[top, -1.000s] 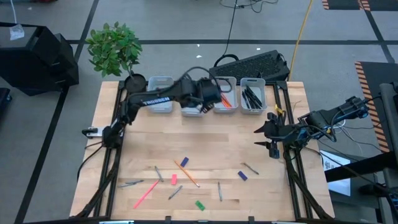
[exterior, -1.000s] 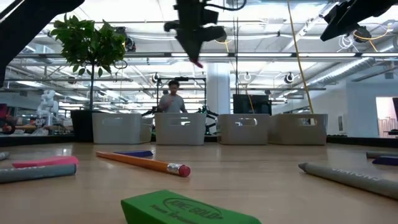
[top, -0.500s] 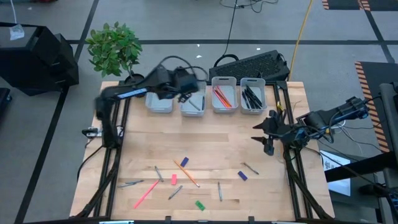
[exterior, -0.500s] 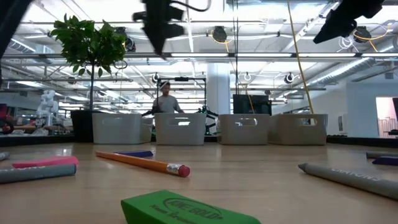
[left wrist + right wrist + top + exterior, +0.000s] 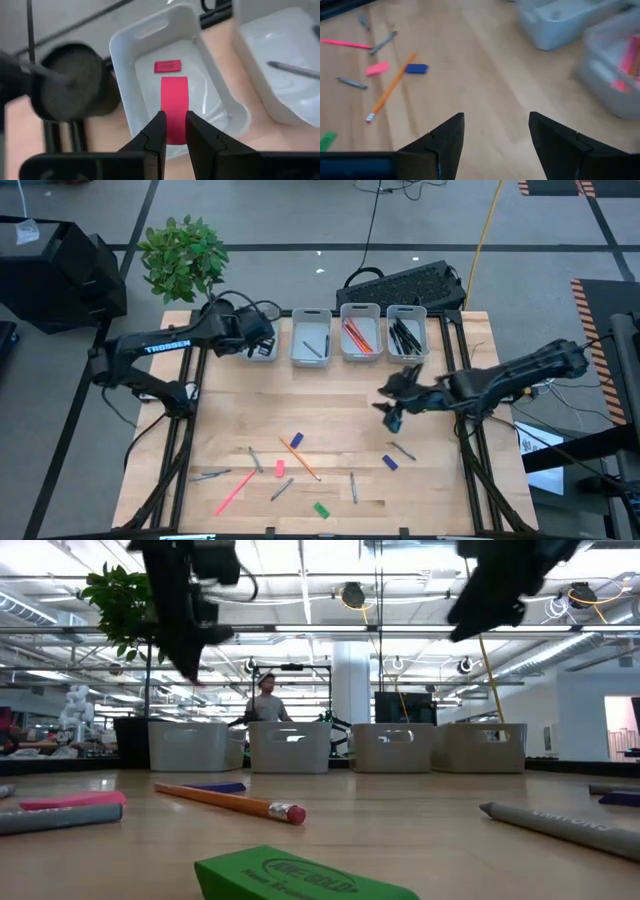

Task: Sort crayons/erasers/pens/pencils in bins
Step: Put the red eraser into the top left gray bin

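My left gripper [image 5: 260, 340] hangs over the leftmost of the four pale bins [image 5: 125, 60] at the table's far edge, shut on a red eraser [image 5: 174, 100]. Another red eraser [image 5: 167, 66] lies on that bin's floor. My right gripper [image 5: 390, 412] is open above the table's right half, with nothing between its fingers [image 5: 495, 135]. Loose on the near half lie a blue eraser [image 5: 297, 440], a pink eraser [image 5: 280, 469], a green eraser [image 5: 321, 509], a second blue eraser [image 5: 390, 463], an orange pencil [image 5: 300, 458], a pink stick [image 5: 235, 492] and several grey sticks. My left gripper pinches the red eraser between its two fingers at one end [image 5: 174, 127]. The fingers come from above, pointing down into the bin. The eraser sticks out past the fingertips along their line, lifted clear above the bin's floor.
The second bin [image 5: 311, 337] holds a grey stick, the third [image 5: 360, 332] red and orange sticks, the fourth [image 5: 405, 332] dark ones. A potted plant [image 5: 185, 255] stands at the far left corner beside the leftmost bin. A black case [image 5: 405, 285] lies behind the bins.
My left gripper has swung along the far edge toward the table's left, from over the middle bins to over the leftmost bin, carrying the red eraser. My right gripper has come in from the right edge toward the table's middle.
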Available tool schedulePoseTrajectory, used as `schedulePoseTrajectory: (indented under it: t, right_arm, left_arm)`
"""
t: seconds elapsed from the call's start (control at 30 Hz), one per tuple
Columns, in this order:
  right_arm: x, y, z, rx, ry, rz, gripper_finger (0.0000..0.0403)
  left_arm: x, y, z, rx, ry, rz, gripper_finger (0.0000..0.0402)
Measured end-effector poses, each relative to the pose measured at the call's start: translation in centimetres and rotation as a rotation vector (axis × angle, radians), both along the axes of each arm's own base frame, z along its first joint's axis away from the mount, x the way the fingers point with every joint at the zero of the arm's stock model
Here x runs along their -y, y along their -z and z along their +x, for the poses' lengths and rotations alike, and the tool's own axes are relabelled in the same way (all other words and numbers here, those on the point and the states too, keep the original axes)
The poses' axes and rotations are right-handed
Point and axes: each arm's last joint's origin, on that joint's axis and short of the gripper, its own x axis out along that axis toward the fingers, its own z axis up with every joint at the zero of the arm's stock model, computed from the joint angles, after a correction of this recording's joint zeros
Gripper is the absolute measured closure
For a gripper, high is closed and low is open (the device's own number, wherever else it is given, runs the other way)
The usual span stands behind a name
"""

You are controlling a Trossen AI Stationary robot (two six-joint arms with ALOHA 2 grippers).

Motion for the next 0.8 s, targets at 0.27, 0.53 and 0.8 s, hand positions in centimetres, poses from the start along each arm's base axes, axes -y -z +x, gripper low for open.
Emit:
schedulePoseTrajectory:
  t: [0.27, 0.53, 0.8]
  right_arm:
    - [-1.1, 1.7, 3.8, 0.081, -0.038, 0.074, 0.0188]
    - [-2.4, 2.8, 4.2, 0.035, -0.079, 0.198, 0.0188]
    - [-5.2, 4.5, 3.5, -0.070, -0.073, 0.273, 0.0188]
  left_arm:
    - [-2.5, 4.7, 0.1, 0.079, -0.115, -0.076, 0.0339]
    - [-5.7, 8.4, 0.1, -0.027, -0.135, -0.156, 0.0339]
    - [-7.5, 10.7, 0.5, -0.037, -0.142, -0.183, 0.0332]
